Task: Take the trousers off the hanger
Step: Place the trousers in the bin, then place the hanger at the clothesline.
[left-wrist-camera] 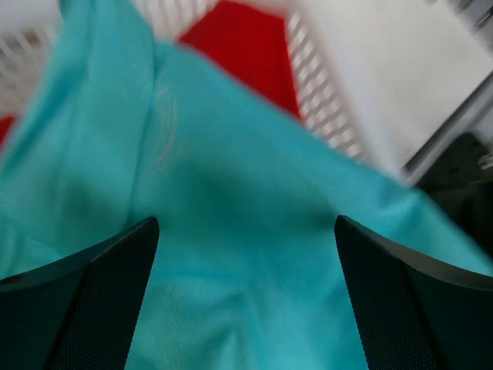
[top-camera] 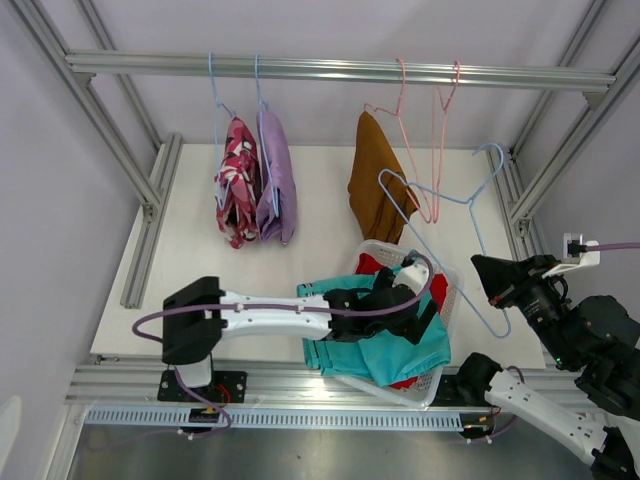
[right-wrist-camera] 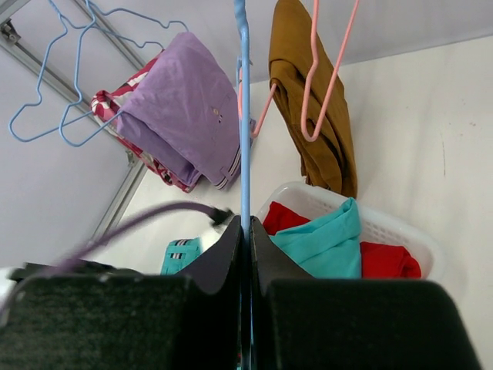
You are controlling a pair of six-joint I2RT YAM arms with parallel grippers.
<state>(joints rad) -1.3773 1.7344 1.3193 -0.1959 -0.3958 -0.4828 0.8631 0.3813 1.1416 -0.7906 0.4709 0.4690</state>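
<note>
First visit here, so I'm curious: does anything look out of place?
Yes. An empty blue hanger is off the rail, tilted in the right gripper, and teal trousers spill over the white basket.

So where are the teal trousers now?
The teal trousers lie in the white basket, top view, right of centre, over the red pair, beneath the open left hand.

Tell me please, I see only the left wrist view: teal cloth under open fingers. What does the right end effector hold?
Observer: The right end effector is shut on an empty blue hanger.
Operator: Which trousers are hanging?
Observer: Three: camouflage, lilac and brown.
Operator: Is any other hanger empty?
Observer: Yes, one pink hanger, beside the brown pair.
</note>
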